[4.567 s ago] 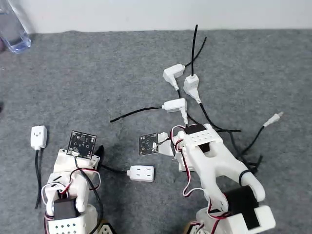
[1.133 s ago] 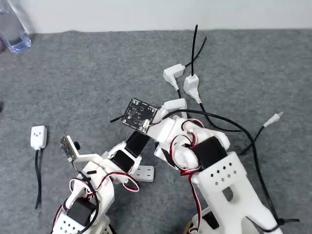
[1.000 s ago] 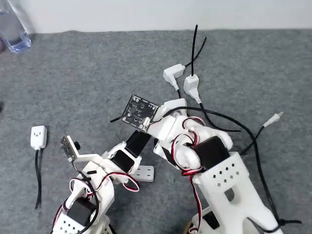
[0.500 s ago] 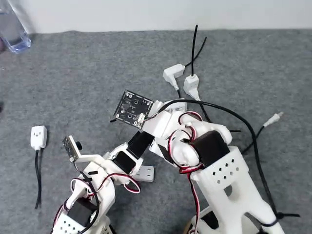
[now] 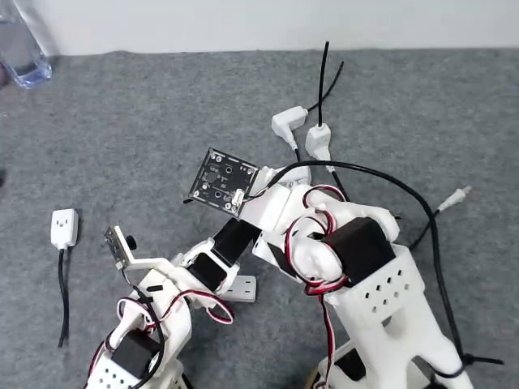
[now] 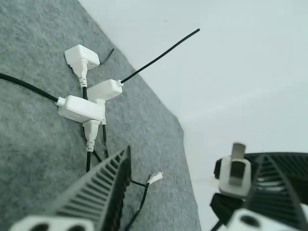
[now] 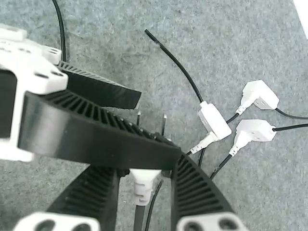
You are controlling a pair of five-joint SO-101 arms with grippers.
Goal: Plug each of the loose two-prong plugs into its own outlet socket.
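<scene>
I judge the task is well under way: I see three plugs seated in sockets. My right gripper (image 7: 147, 168) is clenched on a white two-prong plug (image 7: 143, 185), with the prongs pointing away from the wrist. My left gripper (image 6: 195, 156) is spread wide, and one jaw is just beside this plug.

A single outlet socket (image 5: 63, 227) lies on the grey carpet (image 5: 146, 130), well apart, and its face is free. A second outlet socket (image 5: 241, 285) lies partly hidden beneath the left arm. A loose two-prong plug (image 5: 459, 194) waits on the carpet. Three white corded blocks (image 7: 214, 120) lie close together; they are sockets with plugs seated in them. I can read no brand, label or writing.
</scene>
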